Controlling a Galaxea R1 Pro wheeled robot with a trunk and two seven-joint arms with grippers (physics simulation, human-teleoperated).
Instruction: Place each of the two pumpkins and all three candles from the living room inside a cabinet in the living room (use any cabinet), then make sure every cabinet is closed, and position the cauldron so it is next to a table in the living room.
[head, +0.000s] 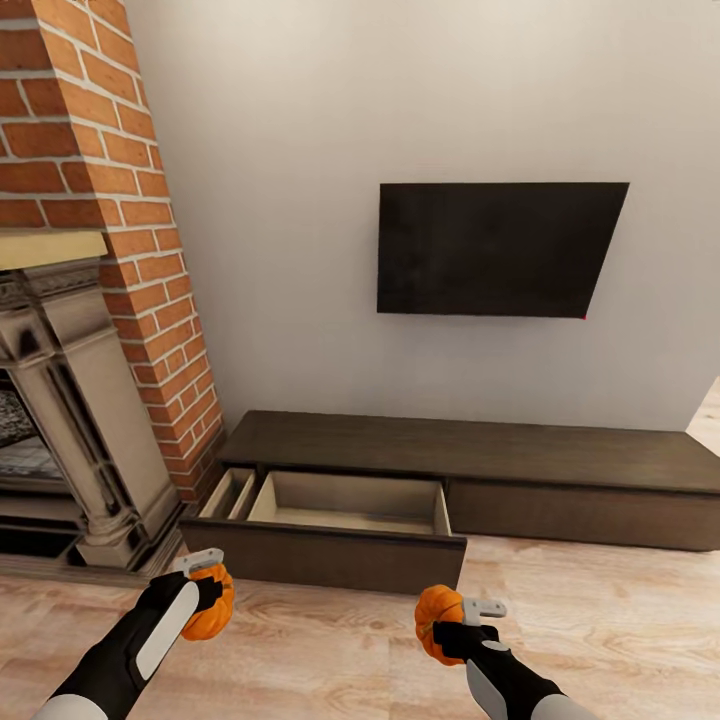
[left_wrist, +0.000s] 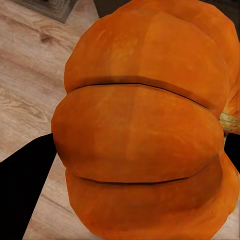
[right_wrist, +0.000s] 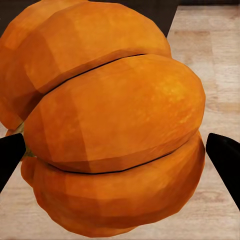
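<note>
Two pumpkins, one clamped in left end effector (head: 207, 590) (other right (head: 462, 618)).

Black TV (head: 497, 250) at one o'clock on pale wall (head: 300, 200); brick fireplace (head: 90, 300) at nine; plank floor (head: 330, 650) at six.

Both arms are reaching forward and low, the left angling inward toward the right and the right angling inward toward the left. The left tool (head: 205, 590) is clamping a pumpkin (head: 212, 606) between its fingers, and the right tool (head: 455, 615) is gripping the other pumpkin (head: 437, 610), its dark fingertips (right_wrist: 224, 156) flanking the fruit.
</note>
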